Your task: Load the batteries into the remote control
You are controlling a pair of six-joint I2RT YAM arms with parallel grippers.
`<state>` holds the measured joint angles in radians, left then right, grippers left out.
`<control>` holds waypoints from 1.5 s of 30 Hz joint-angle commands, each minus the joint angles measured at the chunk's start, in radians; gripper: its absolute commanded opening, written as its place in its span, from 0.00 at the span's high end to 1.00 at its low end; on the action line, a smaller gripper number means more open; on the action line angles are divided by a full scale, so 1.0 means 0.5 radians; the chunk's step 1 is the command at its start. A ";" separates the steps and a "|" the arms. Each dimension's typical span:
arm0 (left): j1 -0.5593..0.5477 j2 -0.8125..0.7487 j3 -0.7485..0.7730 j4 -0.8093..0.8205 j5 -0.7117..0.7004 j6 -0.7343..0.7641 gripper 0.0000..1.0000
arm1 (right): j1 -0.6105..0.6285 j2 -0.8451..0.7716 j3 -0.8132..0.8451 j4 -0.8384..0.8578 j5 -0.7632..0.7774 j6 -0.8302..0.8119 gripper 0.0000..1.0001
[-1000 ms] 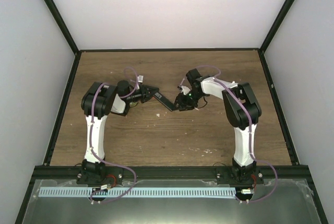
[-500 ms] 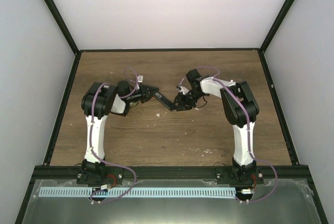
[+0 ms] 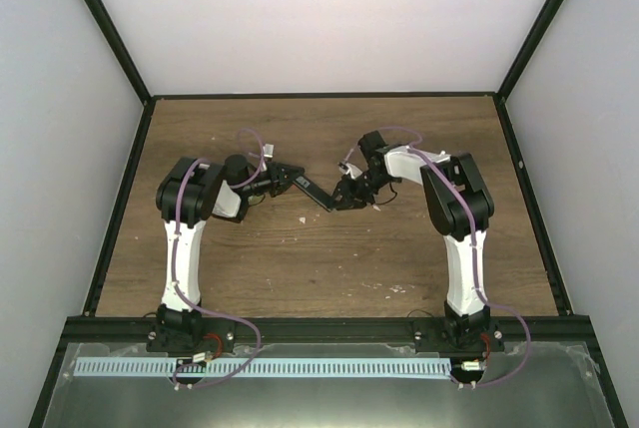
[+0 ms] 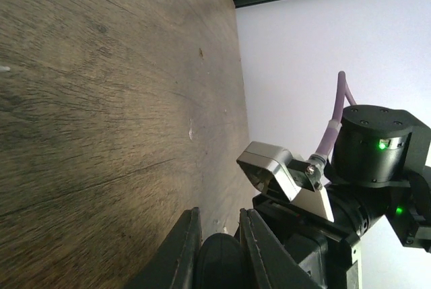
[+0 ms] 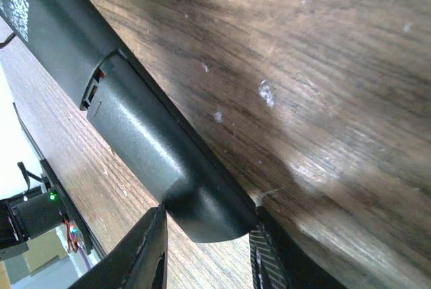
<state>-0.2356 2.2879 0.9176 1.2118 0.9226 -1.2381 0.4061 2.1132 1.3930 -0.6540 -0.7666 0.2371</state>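
Note:
The slim black remote control (image 3: 314, 192) hangs just above the table, held at both ends. My left gripper (image 3: 287, 182) is shut on its left end; in the left wrist view the dark rounded end (image 4: 219, 262) fills the gap between the fingers (image 4: 185, 248). My right gripper (image 3: 343, 196) is shut on its right end, and in the right wrist view the remote's back (image 5: 135, 120) shows a cover seam with a small gap (image 5: 96, 81). The blue batteries are not visible in any view.
Pale specks of debris (image 3: 305, 218) lie on the wooden table (image 3: 329, 258) below the remote. The right arm's wrist and camera (image 4: 283, 171) sit close in front of my left gripper. Black frame rails (image 3: 130, 189) border the table.
My right gripper has shifted slightly left and back with the remote's end. The left arm has barely moved.

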 commanded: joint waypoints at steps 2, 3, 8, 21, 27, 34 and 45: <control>-0.044 0.058 -0.035 0.074 0.046 -0.039 1.00 | -0.058 0.078 0.101 0.044 -0.002 -0.051 0.73; -0.046 0.055 -0.041 0.073 0.043 -0.038 1.00 | -0.060 0.092 0.109 0.044 -0.014 -0.056 0.73; -0.050 0.034 -0.053 0.071 0.020 -0.041 1.00 | -0.059 0.124 0.110 0.067 -0.085 -0.061 0.74; -0.087 0.046 -0.009 0.061 -0.040 -0.052 1.00 | -0.051 0.166 0.085 0.083 -0.142 -0.062 0.76; -0.090 0.045 -0.051 0.187 -0.110 -0.118 1.00 | -0.048 0.169 0.090 0.160 -0.134 0.043 0.78; -0.102 0.080 -0.075 0.331 -0.149 -0.219 1.00 | -0.038 0.160 0.097 0.320 -0.166 0.171 0.80; -0.123 0.098 -0.113 0.471 -0.174 -0.309 1.00 | -0.018 0.184 0.105 0.420 -0.173 0.220 0.80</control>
<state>-0.2474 2.3047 0.8738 1.3560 0.7837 -1.3167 0.3698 2.1674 1.4189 -0.5484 -0.8627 0.3168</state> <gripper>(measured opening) 0.140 0.200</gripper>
